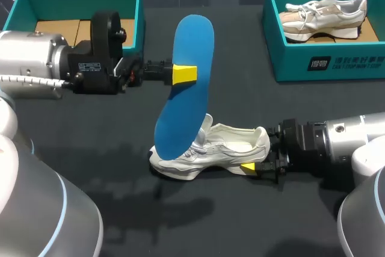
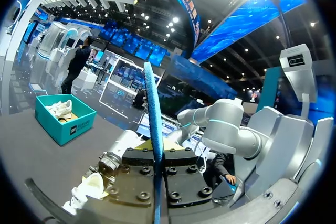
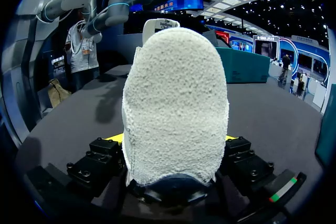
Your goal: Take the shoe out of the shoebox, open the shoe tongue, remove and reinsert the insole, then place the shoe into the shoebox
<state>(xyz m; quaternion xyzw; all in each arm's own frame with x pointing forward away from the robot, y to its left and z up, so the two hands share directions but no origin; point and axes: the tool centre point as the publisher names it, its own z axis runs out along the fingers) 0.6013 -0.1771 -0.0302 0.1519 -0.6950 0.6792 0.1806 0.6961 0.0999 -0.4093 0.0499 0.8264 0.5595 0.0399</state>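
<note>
White mesh sneaker is out of its box, on the black table, heel clamped by the right gripper. Blue foam insole is out, pinched by the left gripper, hanging over the shoe. Remaining, I judge: reinsert insole, return shoe to the left teal cardboard shoebox.

the blue insole, upright in the left gripper, hangs over the white shoe at its front and bars that way down. the right gripper, clamped on the heel, closes off that end. the table lies open toward the near edge and between the shoe and the right shoebox, itself filled by a second shoe.
</note>
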